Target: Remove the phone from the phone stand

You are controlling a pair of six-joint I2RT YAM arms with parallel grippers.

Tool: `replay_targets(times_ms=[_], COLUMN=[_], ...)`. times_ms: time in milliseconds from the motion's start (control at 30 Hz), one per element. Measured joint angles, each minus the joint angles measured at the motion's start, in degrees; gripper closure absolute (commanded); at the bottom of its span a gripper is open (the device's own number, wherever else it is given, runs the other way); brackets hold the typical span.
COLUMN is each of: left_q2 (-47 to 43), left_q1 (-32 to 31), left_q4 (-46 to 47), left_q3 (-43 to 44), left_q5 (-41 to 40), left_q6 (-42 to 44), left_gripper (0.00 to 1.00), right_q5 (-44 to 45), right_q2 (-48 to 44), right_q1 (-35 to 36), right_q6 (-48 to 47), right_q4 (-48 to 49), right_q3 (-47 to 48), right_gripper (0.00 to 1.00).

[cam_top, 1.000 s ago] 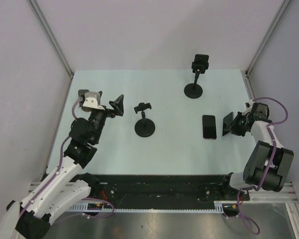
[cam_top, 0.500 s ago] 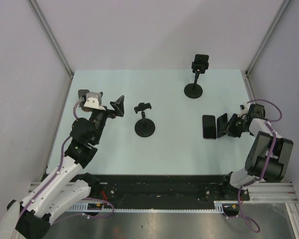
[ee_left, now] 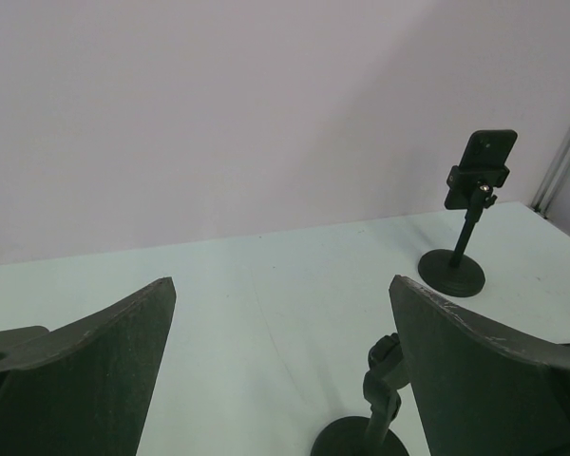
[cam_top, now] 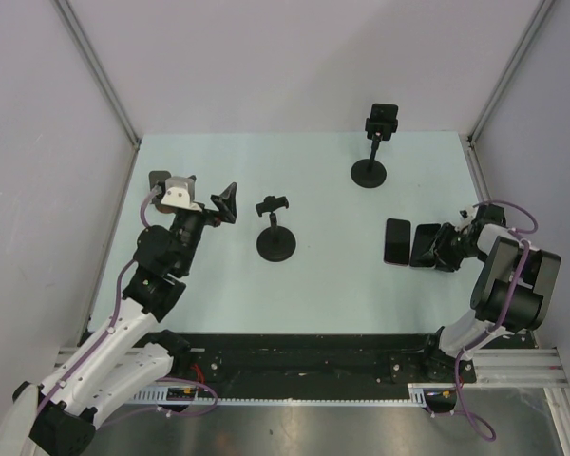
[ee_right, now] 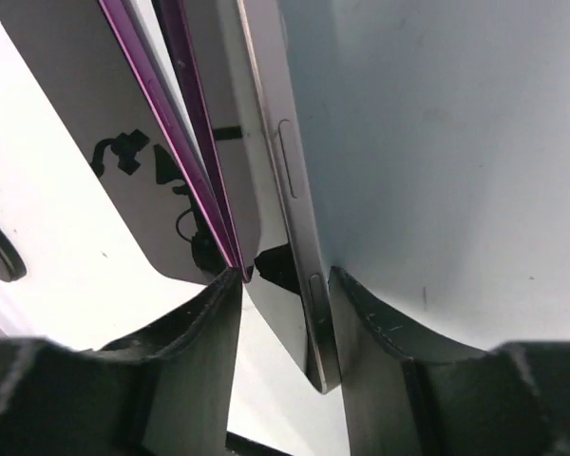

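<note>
A black phone (cam_top: 384, 119) sits clamped in the far phone stand (cam_top: 370, 172) at the back of the table; both also show in the left wrist view (ee_left: 479, 171). A second black phone (cam_top: 396, 241) lies flat at the right. My right gripper (cam_top: 427, 245) is low at its right edge. In the right wrist view the phone's edge (ee_right: 294, 218) runs between the fingers; the right finger (ee_right: 380, 361) touches it and the left finger (ee_right: 199, 361) stands apart. My left gripper (cam_top: 223, 202) is open and empty, left of an empty stand (cam_top: 276, 233).
The empty stand's clamp and base show low between the left fingers (ee_left: 380, 399). The pale table (cam_top: 313, 180) is walled at the back and both sides. The right arm's purple cable (cam_top: 513, 214) loops near the right wall.
My right gripper has moved down a little at the flat phone, and its fingers now straddle the phone's right edge. The left arm has not moved.
</note>
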Motion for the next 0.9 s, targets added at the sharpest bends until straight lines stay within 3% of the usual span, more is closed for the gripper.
replay_targets(times_ms=[167,333,433,767,900], left_q2=[0.02,0.24,0.35,1.22,1.49], left_q1=[0.00,0.00,0.00,-0.02,0.00], left_q4=[0.02,0.04,0.04,0.07,0.07], left_q3=[-0.02,-0.02,-0.02,-0.02,-0.02], left_q5=[0.04,0.07,0.09,0.24,0.33], left_q6=[0.00,0.00,0.00,-0.02,-0.04], left_gripper=[0.00,0.00,0.00,0.00,0.00], right_q5=[1.44,5.84,9.03,11.78,11.34], right_q2=[-0.07,-0.26,0.61,5.29,6.14], right_q1=[-0.28,-0.24,-0.02,3.37,3.93], right_q6=[1.05,1.68,1.66,0.70,-0.33], right_q4=[0.26,1.55,2.03,5.64,6.95], right_q3=[1.40,2.67,3.98,8.26,8.74], right_gripper=[0.31,0.30,0.31,0.49,0.51])
